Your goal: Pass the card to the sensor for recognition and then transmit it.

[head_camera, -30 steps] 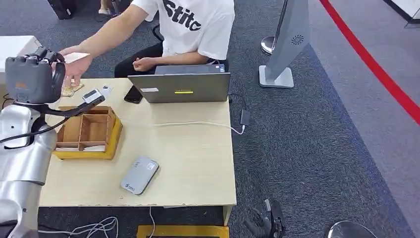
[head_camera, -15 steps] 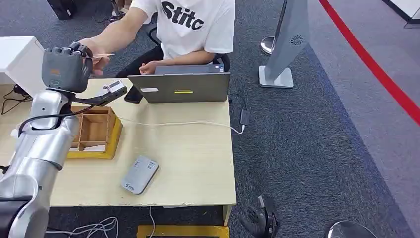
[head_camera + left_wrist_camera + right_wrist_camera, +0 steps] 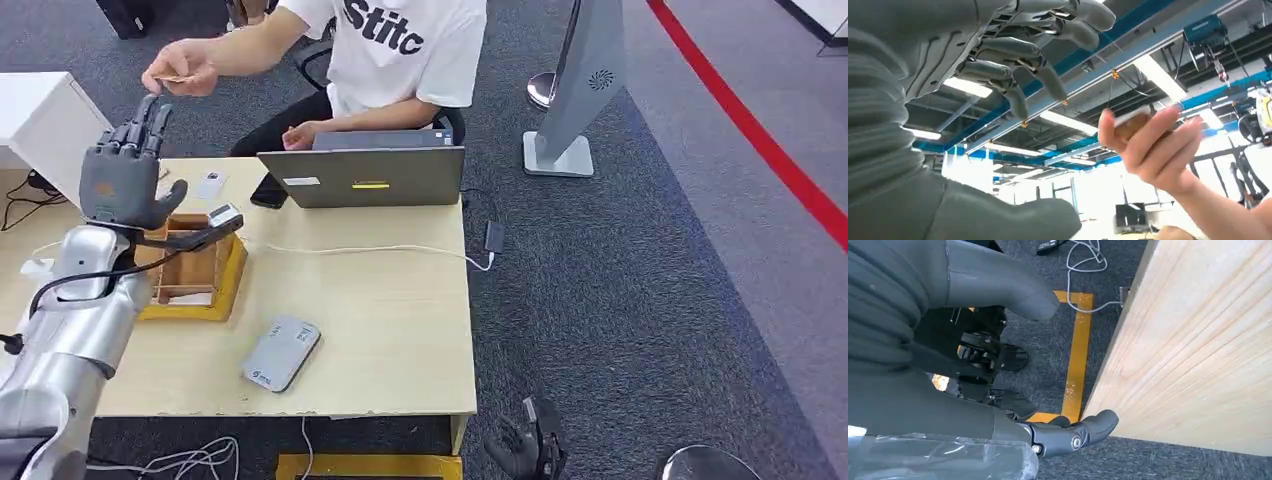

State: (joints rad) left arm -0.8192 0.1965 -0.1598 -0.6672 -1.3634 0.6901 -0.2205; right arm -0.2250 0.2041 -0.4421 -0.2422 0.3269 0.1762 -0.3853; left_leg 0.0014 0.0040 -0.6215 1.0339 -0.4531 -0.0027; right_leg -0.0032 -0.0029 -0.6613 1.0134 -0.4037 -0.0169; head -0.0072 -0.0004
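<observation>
My left hand (image 3: 124, 178) is raised over the table's far left with its fingers (image 3: 1034, 55) spread and nothing in it. Just beyond and above it, a person's hand (image 3: 183, 72) pinches the small tan card (image 3: 170, 78); in the left wrist view the card (image 3: 1131, 123) sits between that person's fingers (image 3: 1153, 145), apart from mine. The grey card sensor (image 3: 282, 352) lies flat near the table's front edge. My right hand (image 3: 527, 448) hangs below the table's front right corner, and its thumb and fingers (image 3: 1074, 436) hold nothing.
A yellow-rimmed wooden divider box (image 3: 196, 272) stands under my left forearm. A grey laptop (image 3: 365, 176), a black phone (image 3: 268, 190), a white card (image 3: 210, 185) and a white cable (image 3: 390, 250) lie at the back of the table (image 3: 400, 330). The person sits behind the laptop.
My left hand was curled and raised toward the person's hand; it has now come down with its fingers spread and empty. The person's hand has lifted away with the card.
</observation>
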